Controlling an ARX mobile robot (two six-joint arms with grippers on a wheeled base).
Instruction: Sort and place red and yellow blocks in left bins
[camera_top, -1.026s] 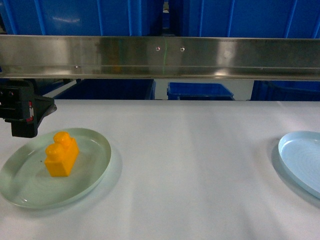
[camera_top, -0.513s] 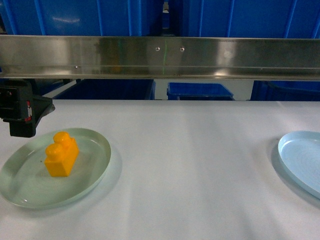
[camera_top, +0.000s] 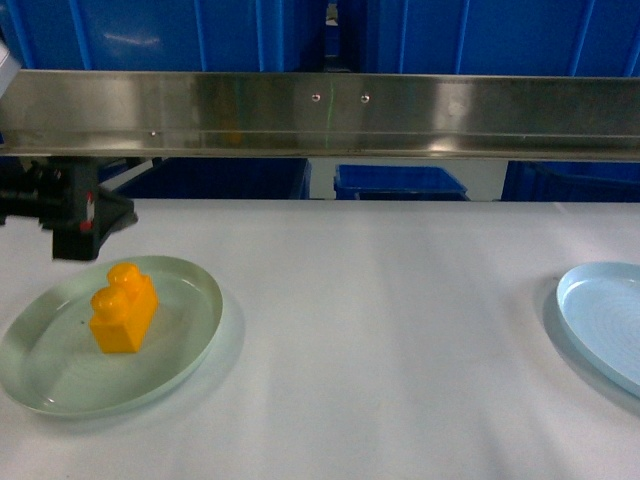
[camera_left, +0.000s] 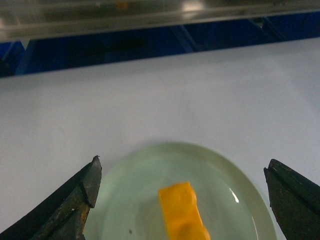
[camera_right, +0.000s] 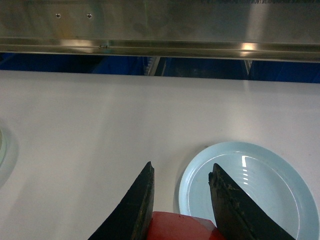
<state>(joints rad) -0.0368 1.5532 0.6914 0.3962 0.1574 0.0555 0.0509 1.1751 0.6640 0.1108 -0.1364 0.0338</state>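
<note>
A: Head view, far left: the left gripper (camera_top: 75, 215) hangs just behind the pale green plate (camera_top: 190, 345). Where's the brick?

B: The yellow brick (camera_top: 124, 309) sits on that plate, studs up, just in front of and below the gripper. The left wrist view shows the jaws spread wide, with the brick (camera_left: 183, 211) between the two fingertips (camera_left: 90, 181) but not touched.

A: And further right?

B: Bare white table (camera_top: 400, 330), then the pale blue plate (camera_right: 250, 187). The right gripper (camera_right: 181, 182) hovers at its left rim, jaws narrowly parted, with something red (camera_right: 177, 226) low between them. Whether they actually grip it, I cannot tell.

A: Bins?

B: Blue crates (camera_top: 398, 182) lie beyond the steel rail (camera_top: 320, 112), well away from both grippers.
</note>
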